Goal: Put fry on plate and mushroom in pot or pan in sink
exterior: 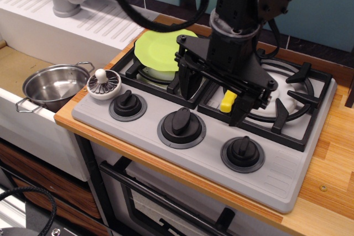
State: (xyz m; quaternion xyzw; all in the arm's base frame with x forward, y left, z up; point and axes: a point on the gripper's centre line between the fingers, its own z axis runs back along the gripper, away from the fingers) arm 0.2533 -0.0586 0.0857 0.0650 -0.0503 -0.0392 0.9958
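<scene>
One fry (228, 101), one plate (161, 49), one mushroom (104, 84), one pot (53, 85) and three black knobs (181, 123) along the stove's (287, 175) front. The hand (218, 95) hangs over the right burner with its fingers spread, the bright yellow fry between them, though I cannot tell if it is pinched. Lime-green plate on the left burner, white mushroom cap-down at the stove's left corner, shiny pot in the sink (22, 59).
</scene>
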